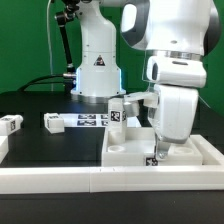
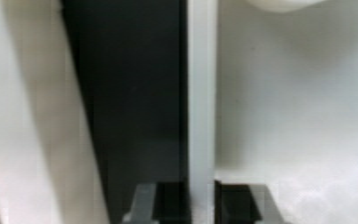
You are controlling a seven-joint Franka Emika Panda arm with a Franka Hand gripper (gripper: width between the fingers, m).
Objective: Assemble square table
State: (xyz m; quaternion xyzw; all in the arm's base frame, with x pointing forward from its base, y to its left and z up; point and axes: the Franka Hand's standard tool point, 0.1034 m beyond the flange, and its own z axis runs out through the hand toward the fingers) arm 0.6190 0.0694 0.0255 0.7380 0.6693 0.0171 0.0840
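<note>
Assembly looks barely begun. The square tabletop (image 1: 128, 147), a smooth white plastic slab with a raised rim, lies flat near the front edge of the matte black table (image 1: 45, 148), toward the exterior view's right; one short blocky tagged leg (image 1: 10, 123) and a second leg (image 1: 52, 121) lie loose farther back, and a third leg (image 1: 115, 112) stands at the slab's far corner, fastened or not I cannot tell. The gripper (image 1: 160, 150) is closed tight, apparently pinching the slab's thin rim.

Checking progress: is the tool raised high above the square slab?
No, the tool is down low at the front rim of the square table.
</note>
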